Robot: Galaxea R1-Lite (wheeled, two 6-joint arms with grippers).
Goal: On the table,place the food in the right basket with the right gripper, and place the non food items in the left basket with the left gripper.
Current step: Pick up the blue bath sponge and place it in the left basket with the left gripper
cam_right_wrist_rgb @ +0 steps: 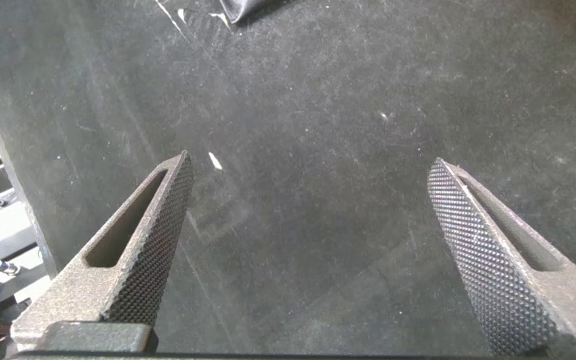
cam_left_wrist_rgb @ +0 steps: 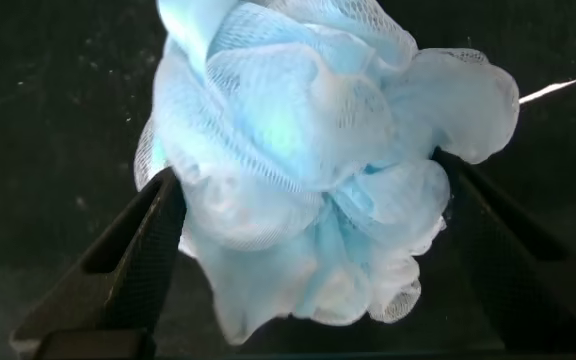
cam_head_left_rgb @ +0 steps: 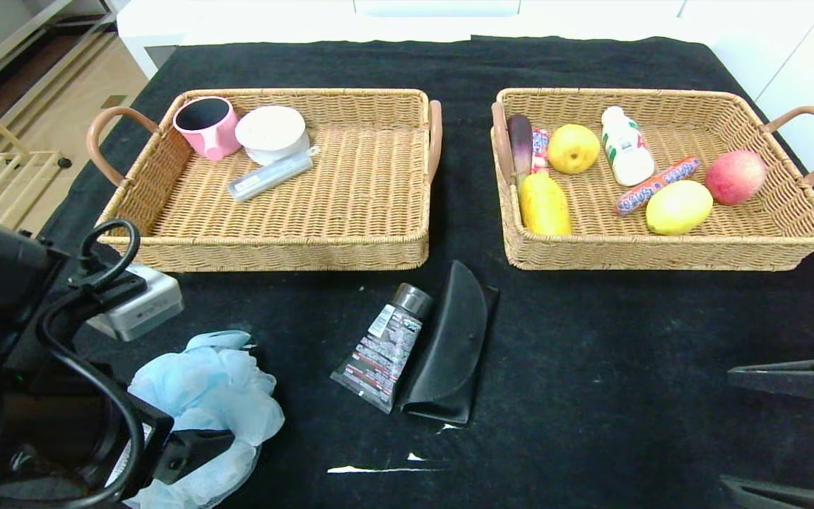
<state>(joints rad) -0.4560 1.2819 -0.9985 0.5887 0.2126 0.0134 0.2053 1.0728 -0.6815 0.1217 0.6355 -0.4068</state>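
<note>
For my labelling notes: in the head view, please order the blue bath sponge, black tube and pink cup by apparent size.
1. Blue bath sponge, though nearest the camera
2. Black tube
3. Pink cup, farthest away, so its rank is unsure

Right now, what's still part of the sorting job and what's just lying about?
Job: blue bath pouf between the open left hand; black tube; black glasses case; left basket; right basket.
Lying about: white scraps on the black cloth; shelving beside the table.
</note>
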